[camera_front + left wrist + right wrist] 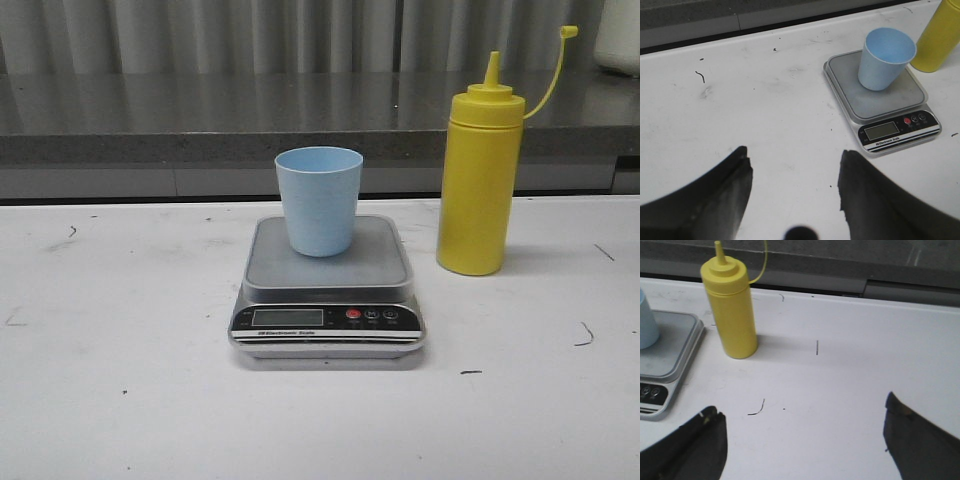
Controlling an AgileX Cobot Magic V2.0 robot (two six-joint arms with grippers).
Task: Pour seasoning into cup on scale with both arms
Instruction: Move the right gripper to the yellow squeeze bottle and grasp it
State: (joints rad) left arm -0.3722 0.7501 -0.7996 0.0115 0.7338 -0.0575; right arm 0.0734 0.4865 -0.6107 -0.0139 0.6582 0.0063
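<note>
Blue cup (319, 200) empty on scale (328, 262); both end effectors (795, 185) (802, 440) wide.

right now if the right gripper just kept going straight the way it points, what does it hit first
Probably nothing at first: ahead of the open right gripper lies bare white table. The yellow seasoning bottle stands off to one side of that line, the scale farther aside. Depth is hard to judge.

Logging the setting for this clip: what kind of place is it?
Probably a lab or test bench made up like a kitchen task, not a real kitchen. A scuffed white table holds only a digital scale, a blue cup and a yellow squeeze bottle, with a grey counter behind.
</note>
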